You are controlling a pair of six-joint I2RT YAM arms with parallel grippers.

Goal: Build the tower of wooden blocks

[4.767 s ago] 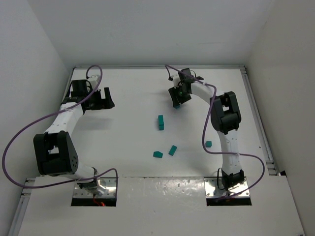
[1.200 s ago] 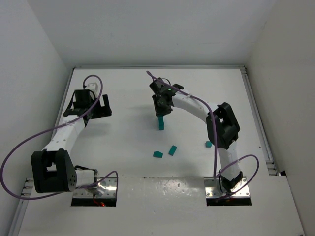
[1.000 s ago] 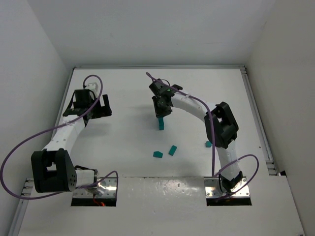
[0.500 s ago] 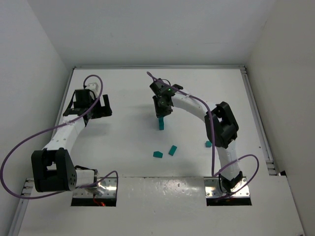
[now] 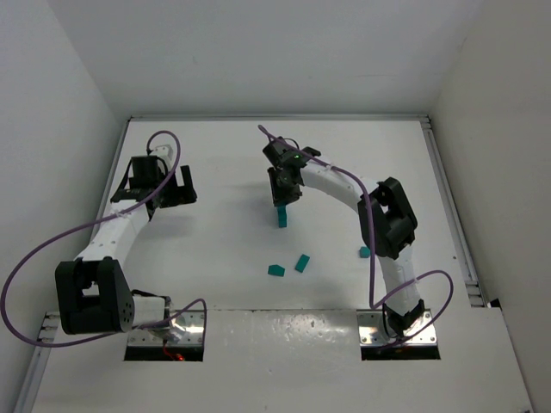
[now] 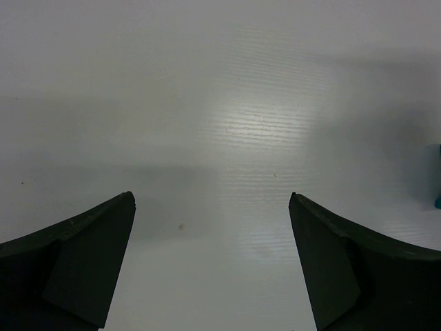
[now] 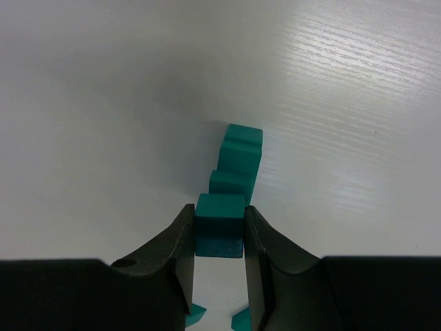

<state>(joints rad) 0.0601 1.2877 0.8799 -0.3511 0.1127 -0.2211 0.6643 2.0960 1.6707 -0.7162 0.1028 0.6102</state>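
Brought from the middle of the desk, right fingers (image 7: 172, 248) pinch a block (image 7: 220, 217) over the tower (image 7: 238, 160) (placement next, I judge); left fingers (image 6: 83, 265) gape empty.

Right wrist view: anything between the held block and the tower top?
Nothing visible. The right end effector is shut on the block just above the tower; no other block or finger lies between them. Whether they touch, I cannot tell.
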